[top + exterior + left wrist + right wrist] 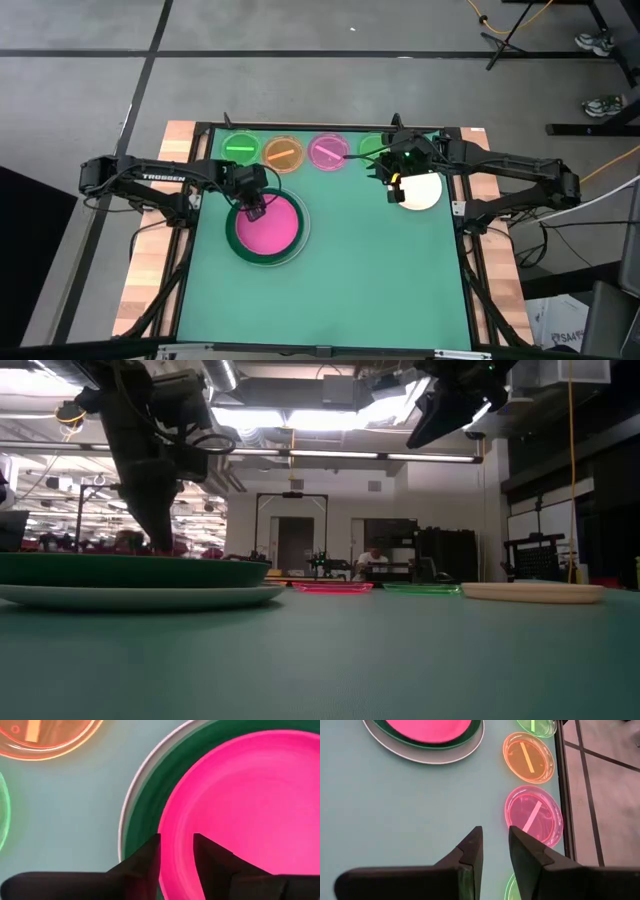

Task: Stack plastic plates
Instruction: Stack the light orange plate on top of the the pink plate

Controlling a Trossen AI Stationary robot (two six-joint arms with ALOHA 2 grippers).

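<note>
Here the left tool (256,211), fingers slightly parted around the magenta plate's (270,226) rim, is over a stack: magenta on dark green plate (236,238) on white plate (301,240), near the desk's (340,290) left edge. The right tool (388,184), narrowly open and empty, hovers by the cream plate (421,192); four small plates (284,152) line the far edge, unstacked.

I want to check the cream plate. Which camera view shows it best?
The high view: the cream plate lies partly hidden under the right gripper. The low view shows only its edge. Neither wrist view shows it.
</note>
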